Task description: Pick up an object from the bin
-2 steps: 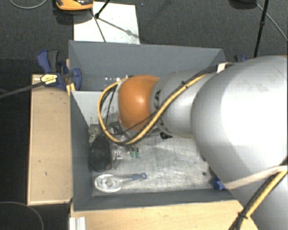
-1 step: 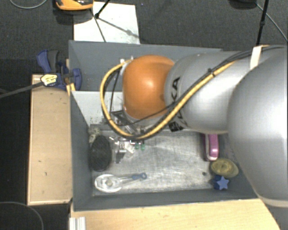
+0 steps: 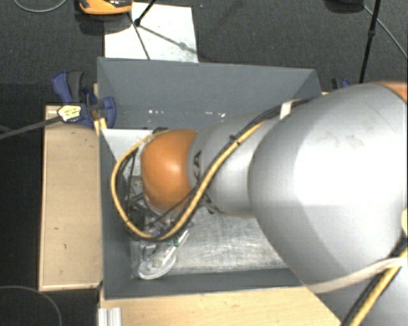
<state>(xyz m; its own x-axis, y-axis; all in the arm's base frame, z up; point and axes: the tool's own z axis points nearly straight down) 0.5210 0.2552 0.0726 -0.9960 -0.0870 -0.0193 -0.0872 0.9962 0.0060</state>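
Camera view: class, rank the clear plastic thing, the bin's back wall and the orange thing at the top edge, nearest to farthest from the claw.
1. Clear plastic thing, right by the claw, in the front left corner.
2. Bin's back wall, farther up the view.
3. Orange thing, outside the bin, at the view's top edge.

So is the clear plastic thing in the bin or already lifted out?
In: the clear plastic thing lies on the bin floor by its near-left corner, below the orange wrist cover.

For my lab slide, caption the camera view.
KUKA arm low in the front-left corner of the grey bin, by a clear plastic thing.
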